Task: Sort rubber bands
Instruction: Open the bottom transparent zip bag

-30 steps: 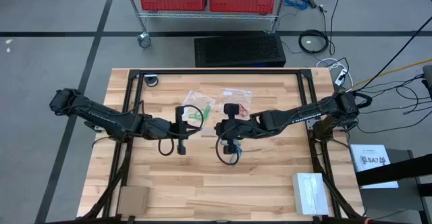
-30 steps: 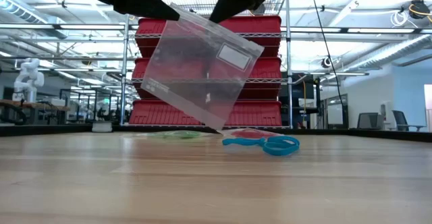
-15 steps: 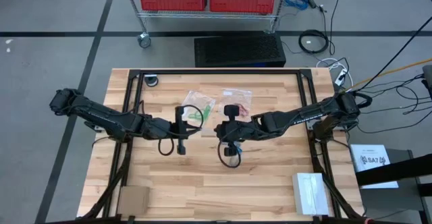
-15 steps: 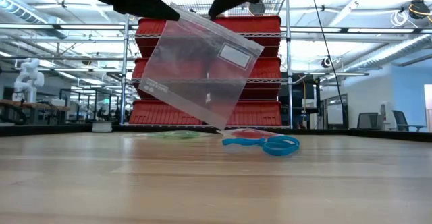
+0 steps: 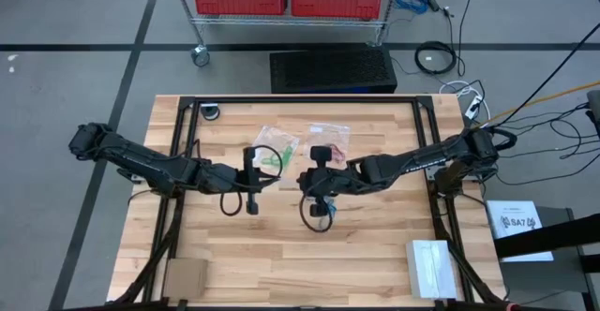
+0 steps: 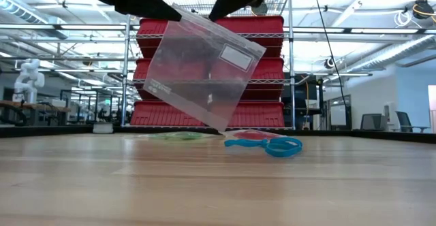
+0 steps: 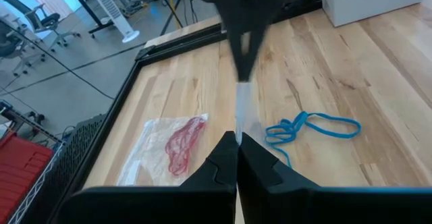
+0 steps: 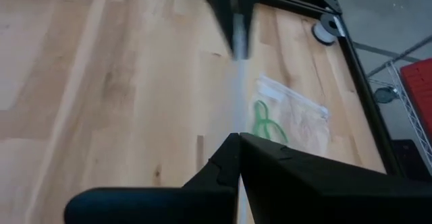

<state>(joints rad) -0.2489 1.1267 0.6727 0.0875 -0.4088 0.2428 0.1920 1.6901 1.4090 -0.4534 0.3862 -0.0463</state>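
Observation:
A clear zip bag [image 6: 201,73] hangs tilted above the table's middle, with both grippers shut on its top edge. My left gripper [image 6: 167,9] is at the bag's upper corner. My right gripper [image 6: 219,11] is farther along the same edge. In the high view the bag [image 5: 287,177] shows edge-on between them. Blue rubber bands [image 7: 310,126] lie loose on the wood below, also in the low view [image 6: 272,146]. Green rubber bands [image 8: 266,123] and red rubber bands [image 7: 183,142] lie in two other clear bags on the table's far side. My left gripper pinches the bag's top edge at its upper corner [image 6: 180,11] between two fingers, coming from the table's left and slanting slightly down. The bag hangs below, lifted clear of the table. My right gripper pinches the same top edge farther along [image 6: 215,18], coming from the table's right and slanting down. One layer or both, I cannot tell. The film [image 8: 237,96] shows edge-on ahead of its fingers.
A black frame [image 5: 309,100] borders the table. The bag with green bands [image 5: 274,156] and the bag with red bands [image 5: 330,140] lie beyond the grippers. A white box [image 5: 429,266] and a brown card [image 5: 185,276] sit near the front corners.

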